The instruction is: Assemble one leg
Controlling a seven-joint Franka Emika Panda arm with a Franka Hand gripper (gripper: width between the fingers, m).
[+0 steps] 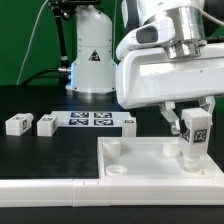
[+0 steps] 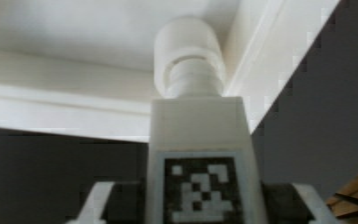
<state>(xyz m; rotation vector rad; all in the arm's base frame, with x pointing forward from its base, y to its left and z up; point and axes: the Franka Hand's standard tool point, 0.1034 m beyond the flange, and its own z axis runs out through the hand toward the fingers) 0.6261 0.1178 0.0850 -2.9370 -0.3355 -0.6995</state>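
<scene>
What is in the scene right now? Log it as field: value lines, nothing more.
gripper: shut on the leg
leg: upright, lower end at a corner of the large white piece; seated or not, cannot tell
large white piece: lying flat, corner hole open at the exterior view's left
loose legs: two on the exterior view's left of the marker board, one on its right

The marker board (image 1: 88,120) lies flat on the black table (image 1: 40,155), seemingly apart from the white tray-like piece (image 1: 150,166).
</scene>
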